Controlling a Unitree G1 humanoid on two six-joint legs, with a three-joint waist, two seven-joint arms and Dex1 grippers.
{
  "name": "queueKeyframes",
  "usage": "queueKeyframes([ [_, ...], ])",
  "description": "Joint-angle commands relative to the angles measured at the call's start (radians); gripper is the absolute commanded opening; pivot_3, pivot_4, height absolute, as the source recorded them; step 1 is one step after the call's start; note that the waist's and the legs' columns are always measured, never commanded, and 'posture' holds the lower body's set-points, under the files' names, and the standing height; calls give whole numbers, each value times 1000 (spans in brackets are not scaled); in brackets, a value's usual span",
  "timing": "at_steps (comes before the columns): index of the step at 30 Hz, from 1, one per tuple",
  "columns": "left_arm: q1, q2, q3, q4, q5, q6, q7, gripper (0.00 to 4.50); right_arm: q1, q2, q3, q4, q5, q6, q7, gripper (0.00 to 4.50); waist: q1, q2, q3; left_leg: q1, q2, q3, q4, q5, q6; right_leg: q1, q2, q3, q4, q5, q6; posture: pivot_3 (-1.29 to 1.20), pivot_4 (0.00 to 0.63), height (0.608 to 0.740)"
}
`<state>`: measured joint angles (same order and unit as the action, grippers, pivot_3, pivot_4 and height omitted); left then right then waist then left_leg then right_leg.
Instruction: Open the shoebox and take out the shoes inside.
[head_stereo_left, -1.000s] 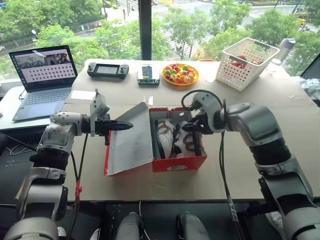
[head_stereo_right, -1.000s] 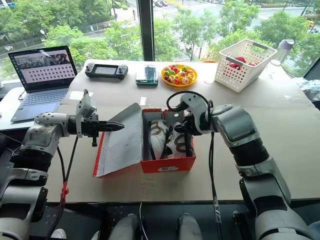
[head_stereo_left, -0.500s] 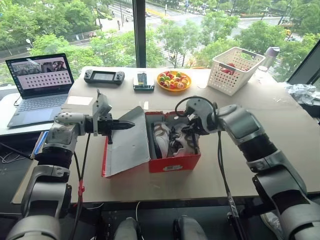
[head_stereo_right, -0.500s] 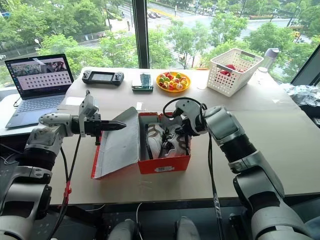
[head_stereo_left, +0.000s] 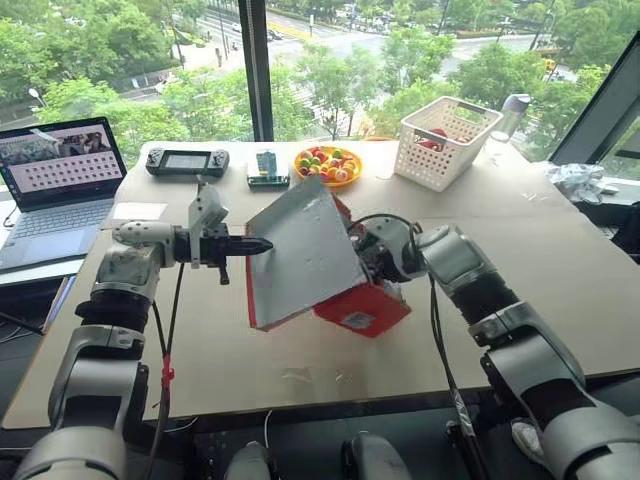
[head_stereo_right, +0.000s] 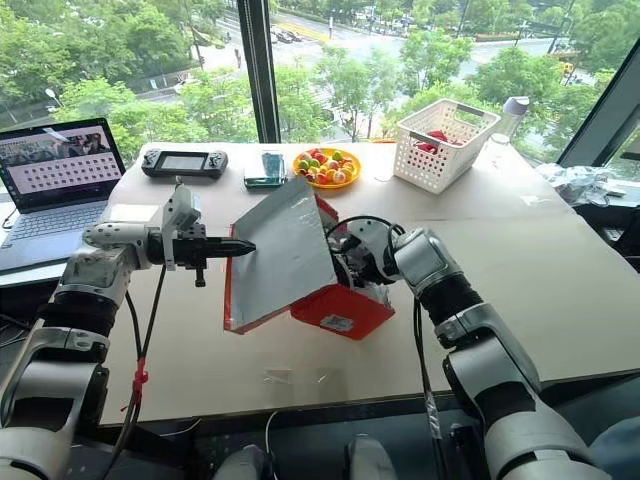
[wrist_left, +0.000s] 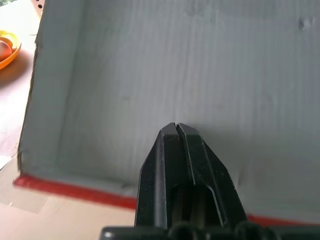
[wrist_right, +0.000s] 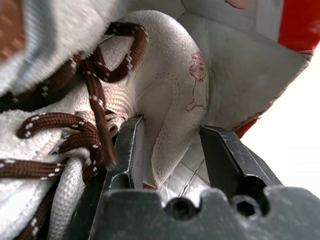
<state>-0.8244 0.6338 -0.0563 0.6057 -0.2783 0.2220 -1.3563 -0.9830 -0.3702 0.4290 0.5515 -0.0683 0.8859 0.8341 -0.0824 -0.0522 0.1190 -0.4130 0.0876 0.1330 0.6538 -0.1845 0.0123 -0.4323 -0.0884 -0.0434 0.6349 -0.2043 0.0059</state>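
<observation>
The red shoebox (head_stereo_left: 365, 305) sits tipped and turned at the table's middle. Its lid (head_stereo_left: 300, 245) stands open, with the pale grey inside facing my left gripper (head_stereo_left: 262, 244). That gripper is shut and level, its tip (wrist_left: 176, 126) right at the lid's inner face. My right gripper (wrist_right: 172, 127) reaches down into the box behind the lid. Its jaws are open and straddle the padded edge of a white shoe (wrist_right: 170, 75) with brown laces. One finger (wrist_right: 127, 150) touches the shoe; the other stands a little apart. In the head views the lid hides the shoes.
An open laptop (head_stereo_left: 55, 175) stands at the far left. A game console (head_stereo_left: 187, 161), a small device (head_stereo_left: 264, 168) and an orange bowl of colourful pieces (head_stereo_left: 328, 165) line the back. At the back right are a white lattice basket (head_stereo_left: 445, 140) and a bottle (head_stereo_left: 508, 112).
The view has shifted. The box has tipped and turned, and its lid stands steeper. My right gripper has sunk deeper into the box. The left gripper has moved a little to the right.
</observation>
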Motion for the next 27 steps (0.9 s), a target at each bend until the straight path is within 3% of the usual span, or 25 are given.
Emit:
queueKeyframes([
  [1,-25,9,29,-13,-3,-14,6,0,65,101,48,98,7,-6,29,854,-4,0,0,3,-1,0,-3,0,0,1,0,1,0,0,-1,0,150,738],
  [5,-23,14,30,-17,-2,-13,3,0,37,125,21,97,-11,-15,27,14,-16,0,0,10,-2,-5,-10,0,0,4,5,3,0,-3,-6,0,150,738],
  [11,-23,15,30,-17,0,-13,5,0,-53,158,-75,61,14,32,8,14,-19,0,1,11,-2,-21,-11,-1,-2,-1,18,5,9,-4,-12,0,150,738],
  [16,-28,10,31,-20,3,-10,6,0,-142,149,-182,-83,74,184,17,14,-17,7,6,6,-2,-28,-14,1,2,-9,28,10,13,-6,-18,0,150,738],
  [21,-25,6,37,-37,3,1,4,0,-217,121,-305,-289,172,385,7,14,-6,15,14,-11,-3,-29,-15,4,6,-27,29,12,15,-5,-20,0,150,738],
  [27,-20,5,38,-43,5,2,3,0,-281,100,-486,-450,282,553,-44,14,29,18,20,-18,-5,-27,-14,2,3,-30,27,12,11,-3,-22,0,150,738],
])
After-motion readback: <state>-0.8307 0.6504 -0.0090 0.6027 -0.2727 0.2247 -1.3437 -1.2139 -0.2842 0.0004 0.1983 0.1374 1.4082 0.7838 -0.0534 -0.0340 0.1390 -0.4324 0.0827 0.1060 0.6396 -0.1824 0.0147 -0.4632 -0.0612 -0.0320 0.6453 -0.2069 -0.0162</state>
